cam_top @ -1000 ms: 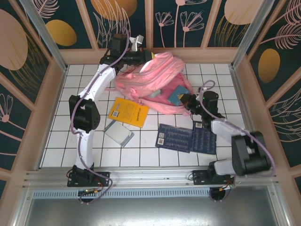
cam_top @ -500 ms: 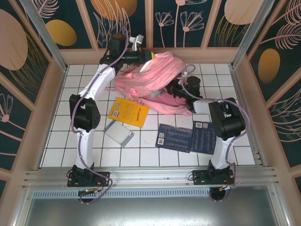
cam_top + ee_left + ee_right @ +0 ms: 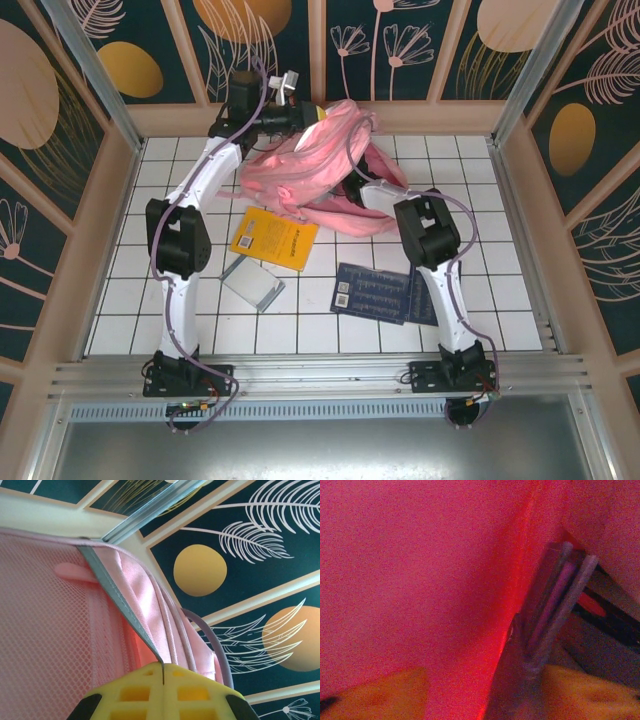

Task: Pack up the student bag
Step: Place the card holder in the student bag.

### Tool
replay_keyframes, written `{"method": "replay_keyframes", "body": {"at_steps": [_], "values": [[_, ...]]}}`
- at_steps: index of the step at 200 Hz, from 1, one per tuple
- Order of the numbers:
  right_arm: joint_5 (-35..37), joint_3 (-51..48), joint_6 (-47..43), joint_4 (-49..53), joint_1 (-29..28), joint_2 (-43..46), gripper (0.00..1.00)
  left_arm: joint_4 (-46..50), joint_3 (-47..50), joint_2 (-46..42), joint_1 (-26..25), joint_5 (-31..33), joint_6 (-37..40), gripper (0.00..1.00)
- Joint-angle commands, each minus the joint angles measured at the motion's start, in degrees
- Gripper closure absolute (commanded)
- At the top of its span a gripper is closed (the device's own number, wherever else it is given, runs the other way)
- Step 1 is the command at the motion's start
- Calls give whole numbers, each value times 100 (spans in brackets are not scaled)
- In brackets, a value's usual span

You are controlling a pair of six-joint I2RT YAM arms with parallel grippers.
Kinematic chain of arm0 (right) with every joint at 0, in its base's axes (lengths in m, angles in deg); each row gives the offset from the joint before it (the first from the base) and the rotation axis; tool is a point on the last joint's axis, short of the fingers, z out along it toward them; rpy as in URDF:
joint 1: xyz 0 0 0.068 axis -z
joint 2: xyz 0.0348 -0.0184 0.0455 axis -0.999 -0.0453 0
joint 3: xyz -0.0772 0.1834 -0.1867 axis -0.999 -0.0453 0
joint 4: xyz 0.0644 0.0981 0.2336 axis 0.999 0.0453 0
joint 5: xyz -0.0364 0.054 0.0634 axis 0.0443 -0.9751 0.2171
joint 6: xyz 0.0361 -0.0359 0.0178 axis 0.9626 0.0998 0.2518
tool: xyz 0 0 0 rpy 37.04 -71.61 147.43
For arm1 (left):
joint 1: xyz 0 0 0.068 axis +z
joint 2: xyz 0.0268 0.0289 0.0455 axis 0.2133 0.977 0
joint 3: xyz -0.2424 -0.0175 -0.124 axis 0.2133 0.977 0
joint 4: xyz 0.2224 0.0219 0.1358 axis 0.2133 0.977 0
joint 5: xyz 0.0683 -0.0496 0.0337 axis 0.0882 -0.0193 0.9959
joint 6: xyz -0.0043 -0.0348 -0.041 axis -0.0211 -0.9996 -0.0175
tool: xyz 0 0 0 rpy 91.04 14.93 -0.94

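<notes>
The student bag [image 3: 325, 160], pink and soft, lies at the back of the tiled table with its mouth held up. My left gripper [image 3: 300, 113] is above the bag's top edge. In the left wrist view it [image 3: 163, 672] is shut on the bag's grey edge strip [image 3: 117, 597]. My right arm [image 3: 425, 225] reaches into the bag's mouth, and its hand is hidden by the fabric. Inside the bag, in red light, my right gripper [image 3: 480, 695] stands open, its yellow fingers [image 3: 375, 692] far apart. The edges of flat dark items [image 3: 560, 595] stand just ahead of it.
On the tiles in front of the bag lie a yellow book [image 3: 272, 238], a grey case [image 3: 252, 284] and a dark blue booklet [image 3: 372, 292], with another partly under the right arm. Wooden frame walls [image 3: 515, 200] close in the table.
My right arm has swung from the bag's right side into its mouth, taking a teal flat item in with it, and its jaws have opened. The left gripper has kept its hold.
</notes>
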Motion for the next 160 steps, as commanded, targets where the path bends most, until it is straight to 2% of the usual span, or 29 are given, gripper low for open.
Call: {"method": "replay_keyframes", "body": {"at_steps": [1,45,68,122,142,149,160], "values": [[-350,278,-110,-136,-56,-161,30,-1157,25,-279,140,-630,-392,100],[-324,-1101,-1336,-403,13,1080,20,-1108,108,-344,257,-562,-356,100],[-264,-1961,-1708,-524,146,1777,19,-721,64,-330,291,-426,-69,100],[-149,-3407,-2362,-92,503,3155,19,-164,108,-320,353,-112,278,100],[97,-3833,-2433,190,577,3633,20,53,181,-323,353,61,384,89],[282,-3974,-2436,375,592,3801,21,136,235,-321,351,145,416,81],[1073,-4278,-2330,1008,606,4225,25,288,348,-375,331,316,515,66]]}}
